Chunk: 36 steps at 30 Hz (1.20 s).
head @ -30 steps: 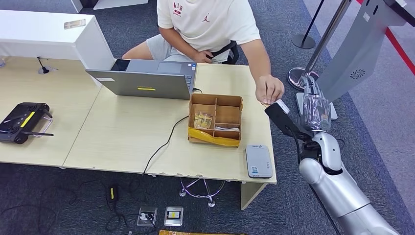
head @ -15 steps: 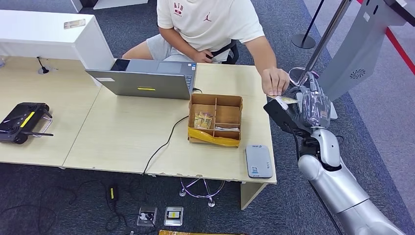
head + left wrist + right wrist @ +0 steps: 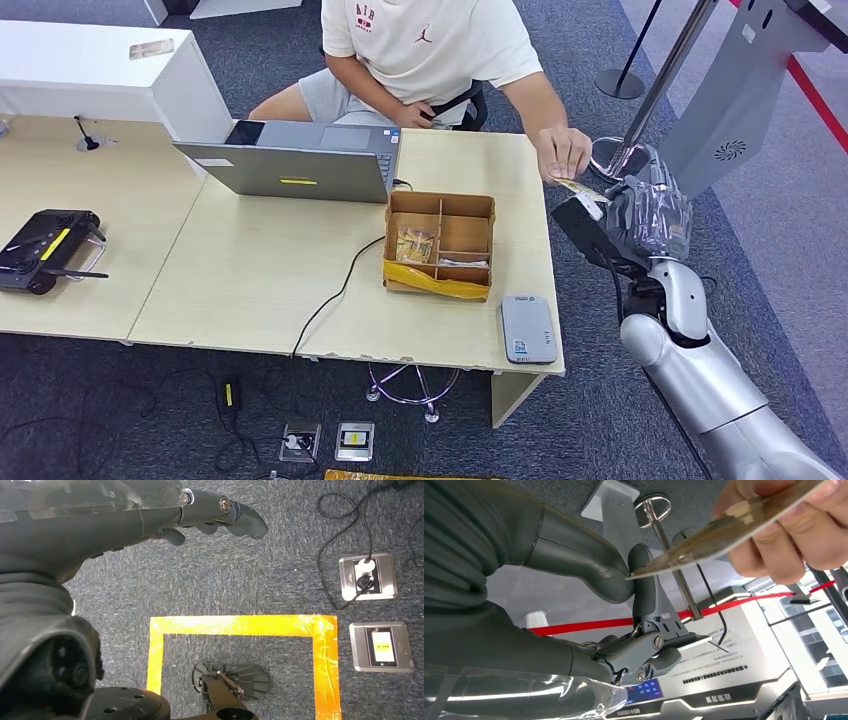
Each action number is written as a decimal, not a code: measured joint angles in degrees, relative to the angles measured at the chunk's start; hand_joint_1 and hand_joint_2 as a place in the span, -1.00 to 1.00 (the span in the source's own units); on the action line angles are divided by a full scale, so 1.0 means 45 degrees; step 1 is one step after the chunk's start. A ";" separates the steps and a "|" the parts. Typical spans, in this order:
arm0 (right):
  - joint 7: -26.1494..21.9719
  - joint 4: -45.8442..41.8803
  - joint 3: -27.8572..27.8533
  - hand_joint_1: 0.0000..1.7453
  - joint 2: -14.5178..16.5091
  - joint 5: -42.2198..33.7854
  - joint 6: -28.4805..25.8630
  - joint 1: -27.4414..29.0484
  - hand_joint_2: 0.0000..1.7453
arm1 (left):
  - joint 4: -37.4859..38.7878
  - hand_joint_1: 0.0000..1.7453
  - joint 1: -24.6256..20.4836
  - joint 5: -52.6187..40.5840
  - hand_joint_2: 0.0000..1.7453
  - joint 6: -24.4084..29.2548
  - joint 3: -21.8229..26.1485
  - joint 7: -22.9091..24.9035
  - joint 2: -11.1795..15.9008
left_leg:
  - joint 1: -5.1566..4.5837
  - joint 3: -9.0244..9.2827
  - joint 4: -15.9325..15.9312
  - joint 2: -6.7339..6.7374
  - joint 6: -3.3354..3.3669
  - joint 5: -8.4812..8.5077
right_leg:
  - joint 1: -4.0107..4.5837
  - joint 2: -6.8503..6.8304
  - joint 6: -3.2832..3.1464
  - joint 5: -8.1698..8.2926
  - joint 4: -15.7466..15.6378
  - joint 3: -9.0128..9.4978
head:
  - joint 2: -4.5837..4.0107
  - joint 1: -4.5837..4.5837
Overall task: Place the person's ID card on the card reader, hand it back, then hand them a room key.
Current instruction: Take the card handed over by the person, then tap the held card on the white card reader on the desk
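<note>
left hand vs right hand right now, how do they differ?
The right hand is raised beside the table's far corner, meeting the person's hand; the left hand hangs over the carpet and a taped orange square. The right hand's thumb and a finger close around the ID card's edge, which the person also grips; the left hand holds nothing, fingers loosely extended. Both are dark grey under clear plastic covers.

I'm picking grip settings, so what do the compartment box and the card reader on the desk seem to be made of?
The compartment box looks like plain brown cardboard: matte, with thin dividers and yellow tape along its front edge. The card reader looks like moulded grey plastic, smooth with rounded corners and a slight sheen; its inner build cannot be told.
</note>
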 joint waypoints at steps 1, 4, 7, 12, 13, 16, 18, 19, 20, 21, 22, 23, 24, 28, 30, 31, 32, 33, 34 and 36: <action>0.0018 -0.0011 -0.0001 1.00 -0.0017 -0.0004 -0.0001 0.0020 1.00 | 0.0000 -1.00 -0.0002 -0.0023 -1.00 -0.0001 0.0000 0.0030 0.0000 | 0.0000 0.0000 0.0000 0.0000 0.0000 0.0000 | 0.0000 0.0001 0.0000 0.0000 0.0000 0.0000 | 0.0000 0.0000; 0.0059 -0.0068 -0.0004 1.00 -0.0044 -0.0011 0.0000 0.0107 1.00 | -0.0004 -1.00 -0.0002 -0.0078 -1.00 0.0000 0.0000 0.0080 0.0000 | 0.0000 0.0000 0.0000 0.0001 0.0000 0.0000 | 0.0000 0.0003 0.0000 0.0001 0.0000 0.0001 | 0.0000 0.0000; 0.0078 -0.0097 -0.0001 0.11 -0.0063 -0.0013 0.0011 0.0190 1.00 | -0.0005 -1.00 -0.0002 -0.0114 -1.00 0.0001 0.0000 0.0124 0.0000 | 0.0000 0.0000 0.0000 0.0001 0.0000 0.0000 | 0.0000 0.0002 0.0001 0.0001 0.0000 0.0001 | 0.0000 0.0000; 0.0034 -0.0118 0.0004 -1.00 -0.0061 -0.0011 0.0122 0.0277 1.00 | -0.0005 -1.00 0.0002 -0.0117 -1.00 0.0000 0.0000 0.0160 0.0000 | 0.0000 -0.0002 0.0000 0.0001 0.0000 0.0000 | 0.0000 0.0003 0.0003 0.0004 0.0000 0.0002 | 0.0001 0.0000; 0.0004 -0.0118 0.0009 -1.00 -0.0058 -0.0010 0.0156 0.0279 1.00 | -0.0005 -1.00 0.0004 -0.0118 -1.00 0.0000 0.0000 0.0161 0.0000 | 0.0000 -0.0003 0.0000 0.0001 0.0000 0.0000 | 0.0000 0.0003 0.0004 0.0004 0.0000 0.0002 | 0.0001 0.0000; -0.0118 -0.0118 0.0046 -1.00 -0.0052 -0.0028 0.0260 0.0278 1.00 | -0.0005 -1.00 0.0009 -0.0139 -1.00 0.0001 0.0004 0.0158 0.0000 | 0.0000 -0.0003 0.0000 0.0000 0.0000 0.0000 | 0.0000 0.0002 0.0004 0.0004 0.0000 0.0003 | 0.0000 -0.0001; -0.0192 -0.0118 0.0085 -1.00 -0.0043 -0.0068 0.0333 0.0277 1.00 | -0.0005 -1.00 0.0013 -0.0170 -1.00 0.0001 0.0012 0.0156 0.0000 | 0.0000 -0.0003 0.0000 0.0000 0.0000 0.0000 | 0.0000 0.0002 0.0004 0.0004 0.0001 0.0005 | 0.0000 -0.0001; -0.0215 -0.0118 0.0098 -1.00 -0.0034 -0.0095 0.0366 0.0276 1.00 | -0.0005 -1.00 0.0015 -0.0187 -1.00 0.0001 0.0017 0.0153 0.0000 | 0.0000 -0.0003 0.0000 0.0000 0.0000 0.0000 | 0.0000 0.0001 0.0004 0.0005 0.0001 0.0005 | 0.0000 -0.0001; -0.0232 -0.0118 0.0105 -1.00 -0.0024 -0.0121 0.0394 0.0276 1.00 | -0.0005 -1.00 0.0017 -0.0201 -1.00 0.0000 0.0022 0.0150 0.0000 | 0.0000 -0.0003 0.0000 0.0000 0.0000 0.0000 | 0.0000 0.0001 0.0004 0.0005 0.0001 0.0005 | 0.0000 0.0000; -0.0243 -0.0118 0.0107 -1.00 -0.0015 -0.0142 0.0421 0.0275 1.00 | -0.0005 -1.00 0.0020 -0.0210 -1.00 -0.0001 0.0026 0.0145 0.0000 | 0.0000 -0.0003 0.0000 0.0000 0.0000 0.0000 | 0.0000 0.0001 0.0004 0.0005 0.0001 0.0005 | 0.0000 -0.0001; -0.0250 -0.0118 0.0109 -1.00 -0.0006 -0.0155 0.0441 0.0274 1.00 | -0.0005 -1.00 0.0022 -0.0218 -1.00 -0.0001 0.0029 0.0139 0.0000 | 0.0000 -0.0003 0.0000 0.0000 0.0000 0.0000 | 0.0000 0.0001 0.0004 0.0005 0.0001 0.0006 | 0.0000 -0.0001; -0.0254 -0.0118 0.0112 -1.00 -0.0001 -0.0159 0.0451 0.0274 1.00 | -0.0005 -1.00 0.0023 -0.0221 -1.00 -0.0002 0.0032 0.0133 -0.0001 | 0.0000 -0.0003 0.0000 -0.0001 0.0000 0.0001 | 0.0000 0.0000 0.0004 0.0005 0.0001 0.0006 | 0.0000 -0.0002; -0.0255 -0.0118 0.0114 -1.00 0.0003 -0.0159 0.0458 0.0273 1.00 | -0.0005 -1.00 0.0024 -0.0222 -1.00 -0.0001 0.0033 0.0128 -0.0002 | 0.0000 -0.0003 0.0000 -0.0001 0.0000 0.0001 | 0.0000 0.0000 0.0004 0.0005 0.0001 0.0006 | 0.0000 -0.0002; -0.0260 -0.0118 0.0121 -1.00 0.0008 -0.0163 0.0469 0.0272 1.00 | -0.0005 -1.00 0.0026 -0.0228 -1.00 0.0001 0.0036 0.0124 -0.0002 | 0.0000 -0.0004 0.0000 -0.0001 0.0000 0.0001 | 0.0000 0.0000 0.0004 0.0005 0.0001 0.0006 | 0.0000 0.0000; -0.0260 -0.0118 0.0122 -1.00 0.0008 -0.0183 0.0486 0.0272 1.00 | -0.0005 -1.00 0.0027 -0.0252 -1.00 0.0000 0.0039 0.0124 -0.0004 | 0.0000 -0.0003 0.0000 -0.0001 0.0000 0.0000 | 0.0000 0.0000 0.0004 0.0005 0.0001 0.0006 | 0.0000 0.0000; -0.0260 -0.0118 0.0122 -1.00 0.0010 -0.0200 0.0493 0.0272 1.00 | -0.0005 -1.00 0.0028 -0.0271 -1.00 0.0000 0.0039 0.0124 -0.0004 | 0.0000 -0.0003 0.0000 -0.0001 0.0000 0.0000 | 0.0000 0.0000 0.0004 0.0005 0.0001 0.0006 | 0.0000 0.0000; -0.0261 -0.0118 0.0122 -1.00 0.0011 -0.0220 0.0497 0.0272 1.00 | -0.0005 -1.00 0.0029 -0.0291 -1.00 0.0000 0.0039 0.0124 -0.0004 | 0.0000 -0.0003 0.0000 -0.0001 0.0000 0.0000 | 0.0000 0.0000 0.0004 0.0005 0.0001 0.0006 | 0.0000 0.0000; -0.0262 -0.0118 0.0122 -1.00 0.0012 -0.0233 0.0499 0.0272 1.00 | -0.0005 -1.00 0.0029 -0.0310 -1.00 0.0000 0.0039 0.0124 -0.0004 | 0.0000 -0.0003 0.0000 -0.0001 0.0000 0.0001 | 0.0000 0.0000 0.0004 0.0005 0.0001 0.0006 | 0.0000 0.0000; -0.0265 -0.0118 0.0122 -1.00 0.0013 -0.0245 0.0504 0.0272 1.00 | -0.0005 -1.00 0.0030 -0.0327 -1.00 0.0001 0.0039 0.0124 -0.0002 | 0.0000 -0.0003 0.0000 -0.0001 0.0000 0.0001 | 0.0000 0.0000 0.0004 0.0005 0.0001 0.0006 | 0.0000 0.0000; -0.0272 -0.0118 0.0123 -1.00 0.0014 -0.0251 0.0517 0.0272 1.00 | -0.0005 -1.00 0.0031 -0.0350 -1.00 0.0001 0.0039 0.0124 -0.0001 | 0.0000 -0.0004 0.0000 -0.0001 0.0000 0.0000 | 0.0000 -0.0001 0.0004 0.0005 0.0001 0.0006 | 0.0000 0.0000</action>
